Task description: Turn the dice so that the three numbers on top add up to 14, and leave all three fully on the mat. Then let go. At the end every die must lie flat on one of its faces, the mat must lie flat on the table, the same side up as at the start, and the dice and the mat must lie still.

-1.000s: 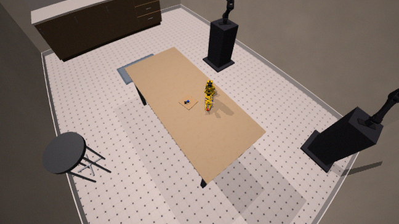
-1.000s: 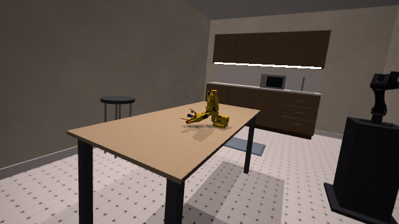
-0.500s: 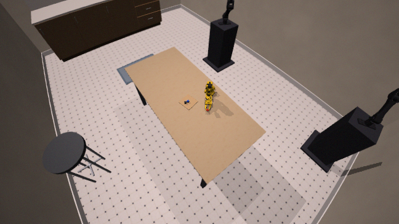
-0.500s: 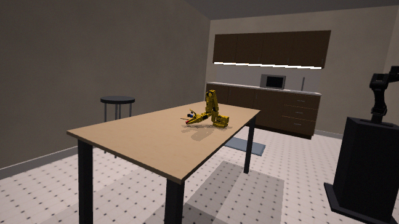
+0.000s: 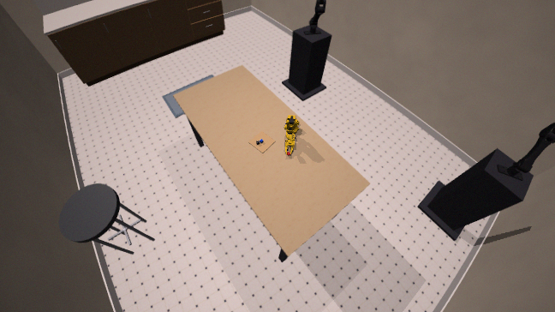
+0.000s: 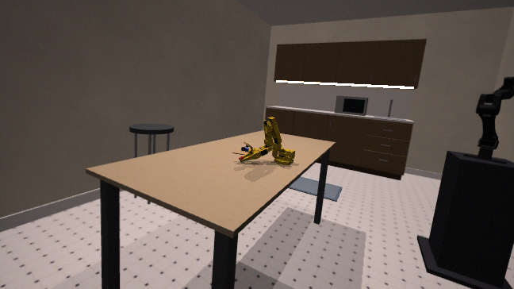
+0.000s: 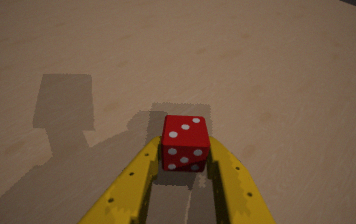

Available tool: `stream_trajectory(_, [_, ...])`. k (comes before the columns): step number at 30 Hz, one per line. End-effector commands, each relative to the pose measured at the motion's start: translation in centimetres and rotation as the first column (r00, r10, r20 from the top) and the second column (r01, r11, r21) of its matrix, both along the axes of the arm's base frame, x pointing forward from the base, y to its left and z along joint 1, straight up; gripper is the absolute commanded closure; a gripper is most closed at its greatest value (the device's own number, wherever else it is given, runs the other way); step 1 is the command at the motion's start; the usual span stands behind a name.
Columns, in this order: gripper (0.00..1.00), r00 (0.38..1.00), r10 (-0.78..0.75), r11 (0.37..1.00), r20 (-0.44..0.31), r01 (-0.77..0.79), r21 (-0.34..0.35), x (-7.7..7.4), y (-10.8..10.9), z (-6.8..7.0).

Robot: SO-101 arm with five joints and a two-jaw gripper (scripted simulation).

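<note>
Wrist view first, and there it was, the red die [image 5: 289,153] [image 6: 241,159] [image 7: 185,143], pinched between the two yellow fingers of the pincer [image 5: 289,153] [image 6: 241,159] [image 7: 185,150], right at the lower middle of the frame! One finger pressed in from the left, the other from the right. Three white pips ran in a diagonal on the face turned up toward the lens, and the face below it showed five. Behind the die, shadows spread over the tan surface [image 5: 274,187] [image 6: 178,169] [image 7: 280,65], with a squarish one out at the left of the frame.

Over to the top view: the yellow arm [image 5: 291,129] [image 6: 274,137] stood near the middle of the picture, reaching down the frame, with the red die at its tip. That die was off the mat [image 5: 263,149] [image 6: 237,152], well to the right of it! The mat lay as a small tan diamond left of the arm, and on it sat a blue die [image 5: 261,141] [image 6: 247,148] and a black die [image 5: 258,142] [image 6: 243,148], close beside each other. Their pips were too small to read.

And the exterior view? The arm bent down toward the left, its pincer low over the surface, red at the very end, while the blue and black dice showed just behind it.
</note>
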State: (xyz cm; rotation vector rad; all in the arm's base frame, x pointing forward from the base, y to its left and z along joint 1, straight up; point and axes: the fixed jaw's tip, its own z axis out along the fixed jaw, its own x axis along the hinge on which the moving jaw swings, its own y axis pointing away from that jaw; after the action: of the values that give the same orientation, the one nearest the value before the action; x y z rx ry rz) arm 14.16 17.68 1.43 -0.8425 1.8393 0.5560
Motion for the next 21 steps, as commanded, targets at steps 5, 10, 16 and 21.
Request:
stream_trajectory(5, [1.0,0.999,0.013,1.0,0.03,-0.014,0.026,0.13,0.54,0.42])
stream_trajectory(10, [1.0,0.999,0.013,1.0,0.03,-0.014,0.026,0.13,0.54,0.31])
stream_trajectory(16, [1.0,0.999,0.013,1.0,0.03,-0.014,0.026,0.13,0.54,0.31])
stream_trajectory(21, [0.95,0.999,0.013,1.0,0.03,-0.014,0.026,0.13,0.54,0.31])
